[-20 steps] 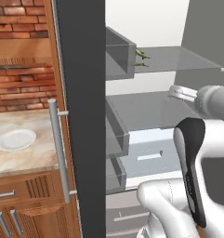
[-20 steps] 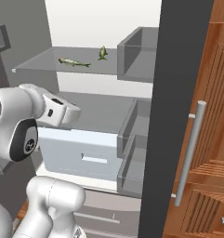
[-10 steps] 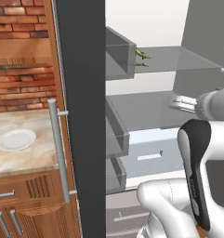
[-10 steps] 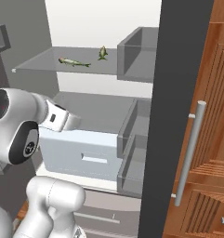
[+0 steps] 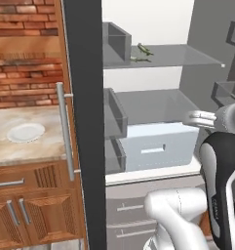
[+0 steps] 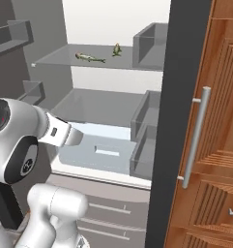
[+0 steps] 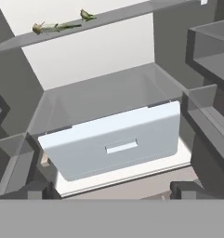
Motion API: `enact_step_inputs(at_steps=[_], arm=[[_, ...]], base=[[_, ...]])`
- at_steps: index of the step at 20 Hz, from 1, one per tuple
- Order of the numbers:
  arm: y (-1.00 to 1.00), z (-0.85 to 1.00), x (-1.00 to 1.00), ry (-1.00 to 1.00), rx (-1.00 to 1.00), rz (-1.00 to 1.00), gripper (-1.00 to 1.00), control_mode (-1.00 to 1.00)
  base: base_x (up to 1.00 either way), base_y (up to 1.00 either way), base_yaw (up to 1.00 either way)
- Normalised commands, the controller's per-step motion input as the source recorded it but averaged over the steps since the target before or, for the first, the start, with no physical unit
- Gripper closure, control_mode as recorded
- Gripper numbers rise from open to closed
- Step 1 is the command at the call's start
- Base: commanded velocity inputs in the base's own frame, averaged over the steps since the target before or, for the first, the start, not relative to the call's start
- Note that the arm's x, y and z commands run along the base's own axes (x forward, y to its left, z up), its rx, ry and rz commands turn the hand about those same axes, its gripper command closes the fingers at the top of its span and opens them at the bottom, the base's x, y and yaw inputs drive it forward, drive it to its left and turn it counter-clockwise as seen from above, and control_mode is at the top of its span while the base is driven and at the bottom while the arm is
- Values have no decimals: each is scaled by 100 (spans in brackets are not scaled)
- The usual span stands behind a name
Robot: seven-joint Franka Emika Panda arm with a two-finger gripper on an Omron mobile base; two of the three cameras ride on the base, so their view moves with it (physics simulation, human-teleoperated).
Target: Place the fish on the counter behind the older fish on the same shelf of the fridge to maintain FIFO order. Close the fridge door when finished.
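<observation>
two fish [image 6: 90, 58] lying on the upper shelf [image 6: 60, 60] of the open fridge [image 5: 82, 122], one [image 6: 116, 49] behind the other toward the back wall. tool [image 7: 111, 191] released and empty, fingers spread, facing the drawer [image 7: 115, 143] below that shelf. placing seemingly done; door closing left.

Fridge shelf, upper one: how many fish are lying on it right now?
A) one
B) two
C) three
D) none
B: the right base view shows two fish on the shelf, a longer fish toward the front and a second fish farther back, near the door bin.
</observation>
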Motion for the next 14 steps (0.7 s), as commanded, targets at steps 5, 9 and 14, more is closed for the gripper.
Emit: enact_step_inputs(at_steps=[5,9,14], arm=[[0,0,0,0,0,0,-100,100],[0,0,0,0,0,0,-100,100],[0,0,0,0,0,0,-100,100]], base=[[-25,-9,3],[-24,-15,1],[-37,-18,0]])
